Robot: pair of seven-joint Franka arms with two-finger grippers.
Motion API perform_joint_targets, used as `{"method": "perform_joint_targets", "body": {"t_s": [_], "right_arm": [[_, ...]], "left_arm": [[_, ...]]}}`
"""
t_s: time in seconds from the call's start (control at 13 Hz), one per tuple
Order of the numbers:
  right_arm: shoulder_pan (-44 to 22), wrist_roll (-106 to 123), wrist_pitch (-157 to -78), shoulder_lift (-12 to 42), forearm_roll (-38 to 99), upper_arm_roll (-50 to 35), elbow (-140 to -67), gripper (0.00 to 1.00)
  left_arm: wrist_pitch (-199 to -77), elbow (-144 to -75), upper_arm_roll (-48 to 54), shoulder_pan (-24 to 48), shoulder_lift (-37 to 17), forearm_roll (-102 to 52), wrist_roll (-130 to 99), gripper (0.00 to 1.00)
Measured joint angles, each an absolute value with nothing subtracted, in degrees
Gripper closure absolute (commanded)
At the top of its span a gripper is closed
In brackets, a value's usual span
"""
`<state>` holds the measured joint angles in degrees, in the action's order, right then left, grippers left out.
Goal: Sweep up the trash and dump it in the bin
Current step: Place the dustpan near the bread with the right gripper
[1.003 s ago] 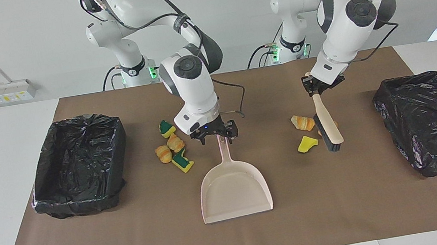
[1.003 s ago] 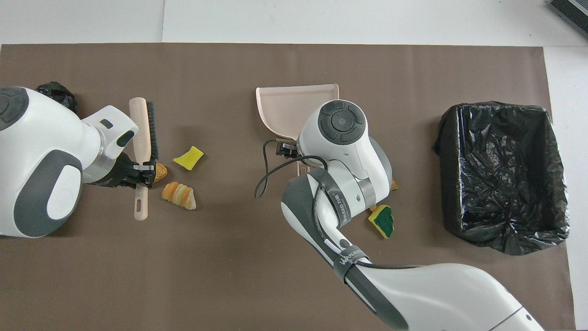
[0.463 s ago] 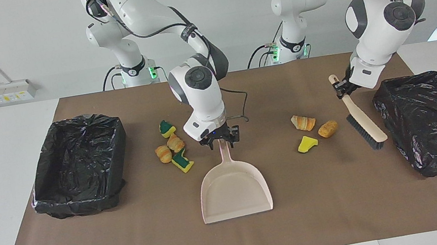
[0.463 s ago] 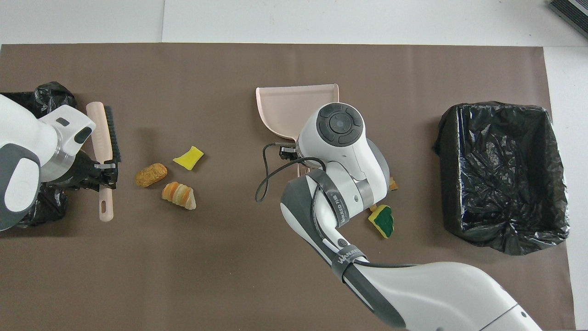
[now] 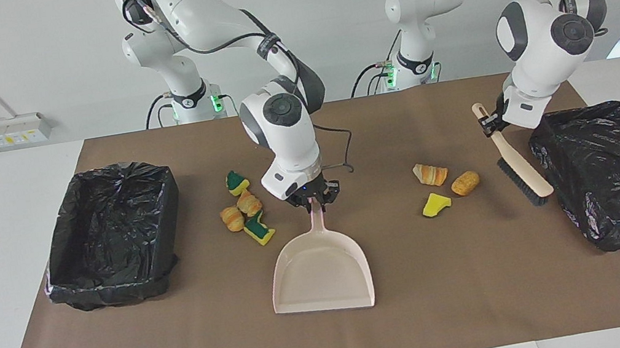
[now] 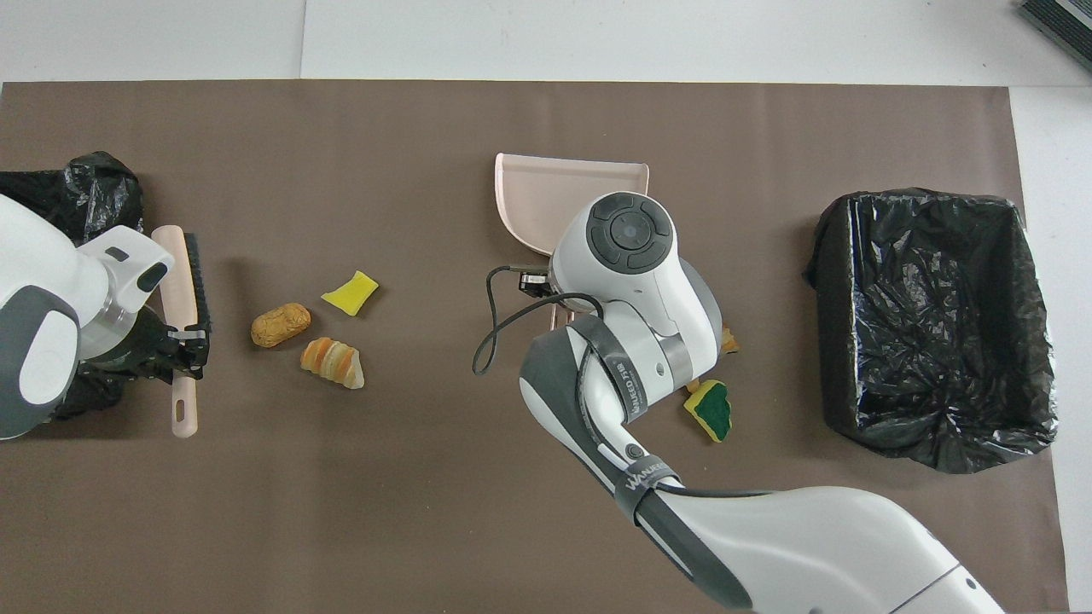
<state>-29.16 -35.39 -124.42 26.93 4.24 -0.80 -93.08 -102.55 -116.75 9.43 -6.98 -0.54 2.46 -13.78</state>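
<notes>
My right gripper [image 5: 312, 200] is shut on the handle of the beige dustpan [image 5: 319, 272], whose pan lies on the mat farther from the robots. Beside it, toward the right arm's end, lie several bits of trash: a green sponge [image 5: 236, 181], two bread lumps [image 5: 248, 202] and a green-yellow sponge [image 5: 258, 230]. My left gripper [image 5: 492, 123] is shut on the handle of the beige brush [image 5: 525, 177], held tilted with its bristle end low. Between brush and dustpan lie a croissant [image 5: 429, 174], a bread lump [image 5: 465, 182] and a yellow sponge [image 5: 435, 204]. In the overhead view my right wrist hides most of the first cluster.
An open bin lined with a black bag [image 5: 111, 233] stands at the right arm's end of the brown mat [image 5: 337, 344]. A second black-bagged bin [image 5: 614, 169] sits at the left arm's end, right beside the brush.
My right gripper closed on the dustpan handle, and the pan shifted and turned slightly toward the right arm's end. My left arm carried the brush off the trash toward the left arm's end, uncovering the bread lump.
</notes>
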Motion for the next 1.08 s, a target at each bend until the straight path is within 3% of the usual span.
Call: {"method": "perform_joint_targets", "body": {"t_s": [0.54,0.85,1.08], "right_arm": [[-29.13,-32.3,-122.25,24.96,4.1,-0.73,-92.86,1.0],[-28.73,-15.87,-112.97,16.15,4.14,-0.38,-95.83,1.0],[-28.87,-1.48,-111.64,10.72,4.05,-0.38,-102.43,1.0]], "left_arm": [[-102.67,-119.82,9.54,-6.98,1.06,2.65,-13.82,1.0],[-102.8,-120.99,9.55,-6.98,1.37,2.69,-13.82,1.0],[-103.36,-121.95,9.57,-6.98,1.52,2.7,-13.82,1.0]]}}
